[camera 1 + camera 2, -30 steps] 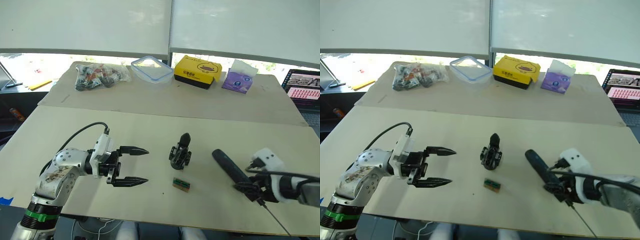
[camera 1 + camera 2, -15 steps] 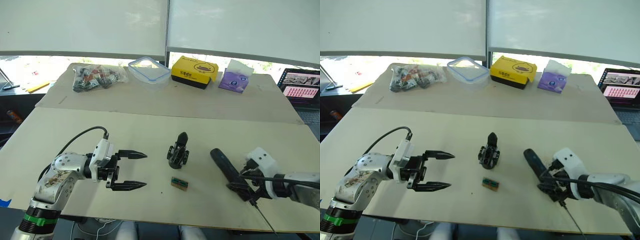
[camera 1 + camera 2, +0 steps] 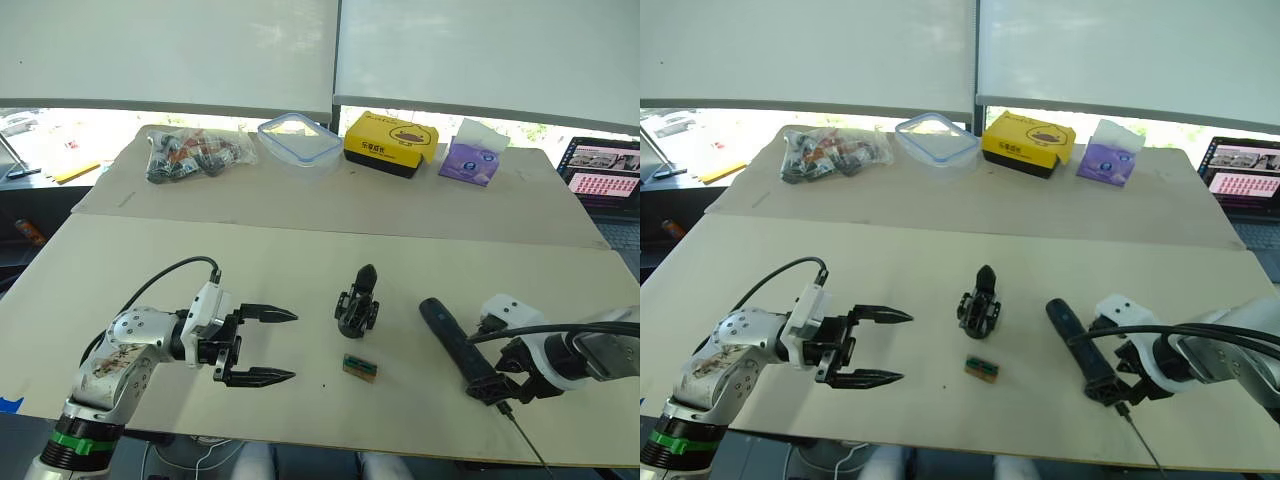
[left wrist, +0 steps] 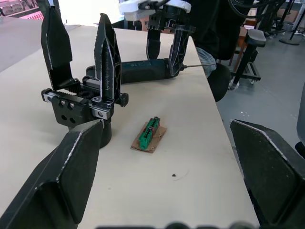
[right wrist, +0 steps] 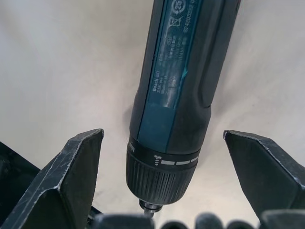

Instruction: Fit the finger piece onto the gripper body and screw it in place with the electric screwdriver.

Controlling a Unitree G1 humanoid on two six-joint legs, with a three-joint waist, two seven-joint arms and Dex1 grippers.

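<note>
Fingers of our right gripper (image 5: 157,191) stand spread wide on either side of the electric screwdriver (image 5: 183,90), with clear tabletop showing between each fingertip and the tool, so nothing is grasped. The screwdriver lies flat on the table (image 3: 300,260), its ribbed collar and bit end toward the wrist and its handle pointing away. A teal label runs along its barrel; the fine print on it is too small for us to read.

Our left gripper (image 3: 262,346) is likewise released, both black fingers parted and empty, hovering well above the table and aimed toward the gripper body (image 3: 358,303). That body stands upright on its round base well ahead of the left fingertips, between the two grippers. In the left wrist view it carries two pointed black fingers (image 4: 107,57) rising side by side; whether one of them is the loose finger piece we cannot tell.

A small green block on a brown pad (image 3: 361,367) lies just beside the gripper body, on the near side. Far across the table from both grippers sit a bag of dark parts (image 3: 195,152), a clear lidded container (image 3: 298,140), a yellow box (image 3: 392,141) with unreadable black print, a purple tissue pack (image 3: 475,160), and a laptop (image 3: 600,172).
</note>
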